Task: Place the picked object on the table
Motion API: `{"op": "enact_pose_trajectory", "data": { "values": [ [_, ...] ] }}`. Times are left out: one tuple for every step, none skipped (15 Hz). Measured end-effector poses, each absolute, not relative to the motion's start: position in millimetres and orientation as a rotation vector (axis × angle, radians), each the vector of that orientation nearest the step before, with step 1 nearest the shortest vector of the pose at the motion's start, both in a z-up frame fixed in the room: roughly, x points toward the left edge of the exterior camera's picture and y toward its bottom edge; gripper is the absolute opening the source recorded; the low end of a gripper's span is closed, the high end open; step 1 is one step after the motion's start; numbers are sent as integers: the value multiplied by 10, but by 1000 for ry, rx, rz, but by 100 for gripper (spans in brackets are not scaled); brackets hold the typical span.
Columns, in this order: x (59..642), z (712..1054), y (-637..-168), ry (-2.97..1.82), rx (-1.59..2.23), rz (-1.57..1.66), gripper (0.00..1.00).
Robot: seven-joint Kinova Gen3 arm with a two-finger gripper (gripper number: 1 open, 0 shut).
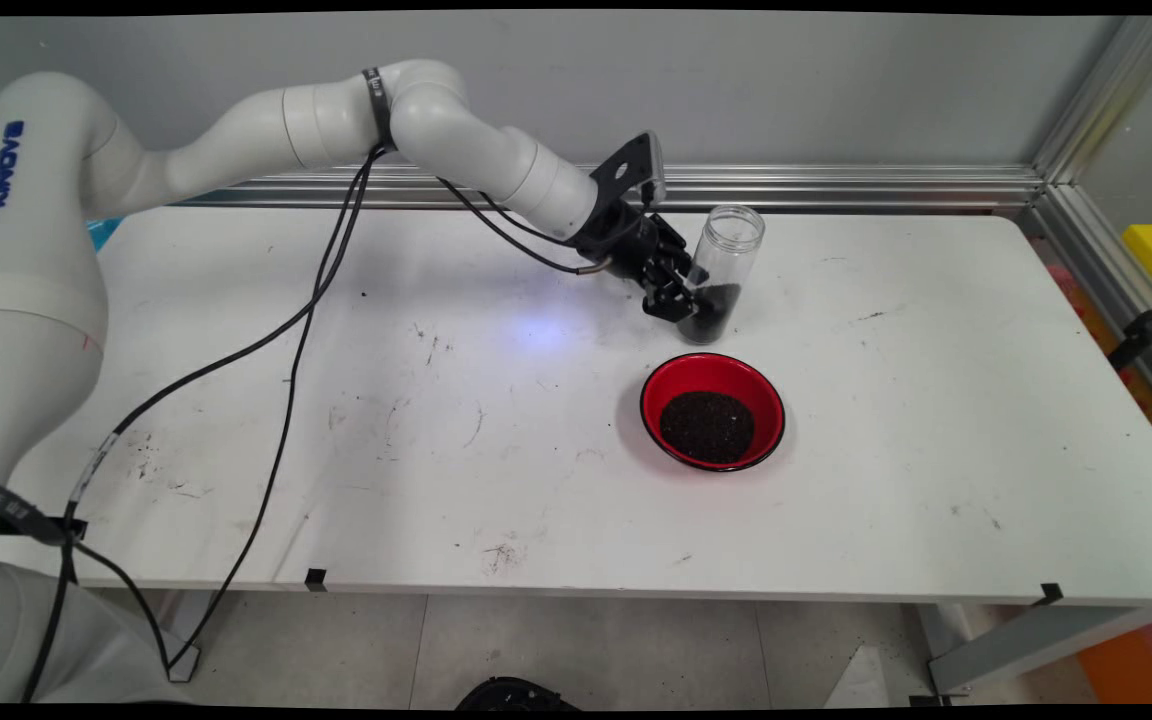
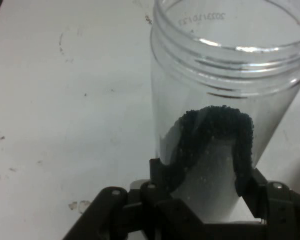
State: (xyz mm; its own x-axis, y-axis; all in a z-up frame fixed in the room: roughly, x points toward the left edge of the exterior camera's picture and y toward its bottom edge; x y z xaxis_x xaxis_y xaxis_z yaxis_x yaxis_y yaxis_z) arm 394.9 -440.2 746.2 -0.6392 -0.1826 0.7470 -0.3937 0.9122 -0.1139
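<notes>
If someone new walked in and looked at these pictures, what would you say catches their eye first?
Most striking is the black pincer clamped around the lower part of a clear, lidless plastic jar near the table's far edge, tilted and partly filled with dark granules. Just in front of it sits a red bowl holding a mound of the same dark grains, vivid against the scuffed white table.

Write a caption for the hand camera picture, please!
The black gripper clasps a lidless clear jar with dark grains in it, above the white table.
</notes>
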Motion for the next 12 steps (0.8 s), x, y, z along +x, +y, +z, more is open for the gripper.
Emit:
{"op": "enact_pose_trajectory", "data": {
  "values": [
    [3949, 7454, -4406, -2272, 407, 340, 0],
    [3948, 7448, -4407, -2272, 406, 339, 0],
    [3947, 7442, -4408, -2272, 404, 338, 0],
    [3947, 7436, -4408, -2272, 404, 336, 0],
    [3947, 7431, -4408, -2272, 404, 335, 0],
    [3949, 7426, -4408, -2272, 404, 334, 0],
    [3949, 7423, -4408, -2272, 404, 333, 0],
    [3950, 7419, -4408, -2272, 403, 332, 0],
    [3952, 7413, -4408, -2273, 403, 331, 0],
    [3952, 7408, -4408, -2274, 403, 330, 0],
    [3952, 7404, -4408, -2274, 402, 329, 0],
    [3953, 7401, -4408, -2274, 402, 329, 0]
  ]
}}
